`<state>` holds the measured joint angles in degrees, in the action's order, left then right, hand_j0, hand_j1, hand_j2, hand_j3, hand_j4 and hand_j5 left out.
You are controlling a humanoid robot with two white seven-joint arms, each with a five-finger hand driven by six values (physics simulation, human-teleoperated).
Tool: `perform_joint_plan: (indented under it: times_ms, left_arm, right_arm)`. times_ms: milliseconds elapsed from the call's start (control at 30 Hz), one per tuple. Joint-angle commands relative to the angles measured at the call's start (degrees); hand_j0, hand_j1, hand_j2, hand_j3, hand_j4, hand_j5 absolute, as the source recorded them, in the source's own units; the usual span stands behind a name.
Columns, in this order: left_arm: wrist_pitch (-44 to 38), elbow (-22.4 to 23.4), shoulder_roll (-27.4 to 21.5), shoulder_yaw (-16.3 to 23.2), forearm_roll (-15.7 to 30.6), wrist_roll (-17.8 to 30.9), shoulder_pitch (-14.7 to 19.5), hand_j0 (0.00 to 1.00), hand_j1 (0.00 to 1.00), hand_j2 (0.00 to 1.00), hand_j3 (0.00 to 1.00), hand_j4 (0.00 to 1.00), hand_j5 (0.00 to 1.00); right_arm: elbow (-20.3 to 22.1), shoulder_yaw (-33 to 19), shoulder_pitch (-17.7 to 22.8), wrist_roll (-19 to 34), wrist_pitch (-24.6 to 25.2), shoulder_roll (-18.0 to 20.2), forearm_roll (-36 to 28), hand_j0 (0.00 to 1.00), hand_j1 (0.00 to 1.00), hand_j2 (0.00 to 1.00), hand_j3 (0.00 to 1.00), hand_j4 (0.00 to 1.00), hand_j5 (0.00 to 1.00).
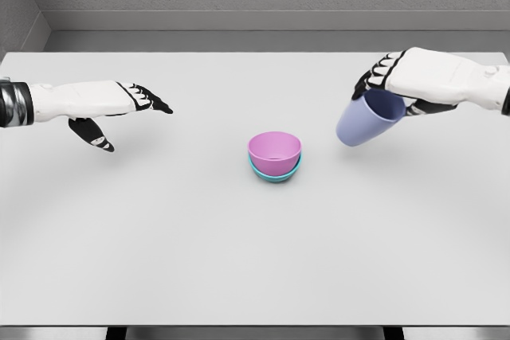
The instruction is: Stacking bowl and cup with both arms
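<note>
A pink bowl (275,151) sits nested inside a teal bowl (275,173) near the middle of the white bench (199,260); only the teal rim shows beneath it. Toward the bench's right edge, the right robot hand (394,89) grips a smooth lavender cup (368,119), tilted in the air with its mouth facing up and away. Near the left edge the left robot hand (119,113) hovers with fingers spread, holding nothing

Single head view, looking down and forward over the white table (159,260), far wall behind
</note>
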<state>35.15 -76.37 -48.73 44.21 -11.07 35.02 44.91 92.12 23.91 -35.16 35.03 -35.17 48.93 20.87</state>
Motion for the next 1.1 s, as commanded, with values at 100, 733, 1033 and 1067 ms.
perform_joint_plan:
  times_ms: [100,733,1033,1067]
  left_arm:
    - [-0.15,0.0,-0.05,0.0,0.34,-0.02,0.0,1.0,1.0,1.0,1.0,1.0,1.0]
    - [-0.15,0.0,-0.13,-0.09,0.34,-0.02,0.0,1.0,1.0,1.0,1.0,1.0,1.0]
    - [-0.15,0.0,-0.05,-0.09,0.34,-0.02,0.0,1.0,1.0,1.0,1.0,1.0,1.0]
    - [-0.15,0.0,-0.05,-0.09,0.34,-0.02,0.0,1.0,1.0,1.0,1.0,1.0,1.0]
  right_arm:
    - [-0.01,-0.01,-0.26,-0.03,0.17,-0.24,-0.31,0.67,0.67,0.67,0.67,0.67,0.67]
    - [0.07,1.22,-2.99,-0.03,0.17,-3.23,-0.31,0.67,0.67,0.67,0.67,0.67,0.67]
    - [0.07,2.72,-4.66,-0.03,0.17,-5.16,-0.22,0.67,0.67,0.67,0.67,0.67,0.67]
    - [0.07,2.72,-4.66,-0.03,0.17,-5.43,-0.31,0.67,0.67,0.67,0.67,0.67,0.67]
